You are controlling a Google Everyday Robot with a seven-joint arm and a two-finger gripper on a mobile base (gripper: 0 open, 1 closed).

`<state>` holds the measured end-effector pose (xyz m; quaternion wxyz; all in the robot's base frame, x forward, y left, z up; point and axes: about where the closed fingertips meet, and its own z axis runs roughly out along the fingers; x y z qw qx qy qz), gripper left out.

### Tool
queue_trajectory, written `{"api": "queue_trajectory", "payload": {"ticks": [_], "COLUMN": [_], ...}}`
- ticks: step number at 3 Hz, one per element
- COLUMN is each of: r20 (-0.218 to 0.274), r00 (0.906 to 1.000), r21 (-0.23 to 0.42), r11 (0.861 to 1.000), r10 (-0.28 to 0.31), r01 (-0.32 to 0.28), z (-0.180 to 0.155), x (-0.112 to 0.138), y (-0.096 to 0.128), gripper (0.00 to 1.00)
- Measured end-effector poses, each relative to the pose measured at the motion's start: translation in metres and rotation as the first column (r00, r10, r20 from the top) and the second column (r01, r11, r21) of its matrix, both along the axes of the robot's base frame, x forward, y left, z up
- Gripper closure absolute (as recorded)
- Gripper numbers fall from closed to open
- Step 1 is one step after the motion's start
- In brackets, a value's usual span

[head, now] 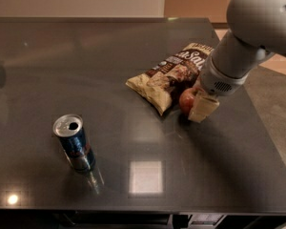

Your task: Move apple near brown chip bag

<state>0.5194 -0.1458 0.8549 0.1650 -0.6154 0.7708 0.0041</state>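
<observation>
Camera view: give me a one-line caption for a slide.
Robot's gripper at the small round red apple, beside the crinkled brown chip bag on a dark table; blue-and-silver drink can stands apart.

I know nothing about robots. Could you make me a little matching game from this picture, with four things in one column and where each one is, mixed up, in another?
Things:
1. apple
2. brown chip bag
3. drink can
4. gripper

Places:
A. standing upright, near left of the table
B. lying crinkled, right of the middle
C. close against the apple's right side
D. right by the bag's near edge

Pairs: 1-D, 2-B, 3-A, 4-C
</observation>
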Motion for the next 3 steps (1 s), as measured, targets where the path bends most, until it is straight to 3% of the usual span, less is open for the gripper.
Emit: {"api": "queue_trajectory", "payload": {"ticks": [2, 3], "r20": [-0.001, 0.029], "r00": [1.0000, 0.9990], "r21": [-0.017, 0.005], "r11": [1.000, 0.999], "r10": [0.001, -0.035], "r01": [-0.001, 0.035], "z": [-0.0090, -0.0060], "x": [0.0125, 0.0092], "y": [0.0021, -0.0015], "gripper": [0.13, 0.00]}}
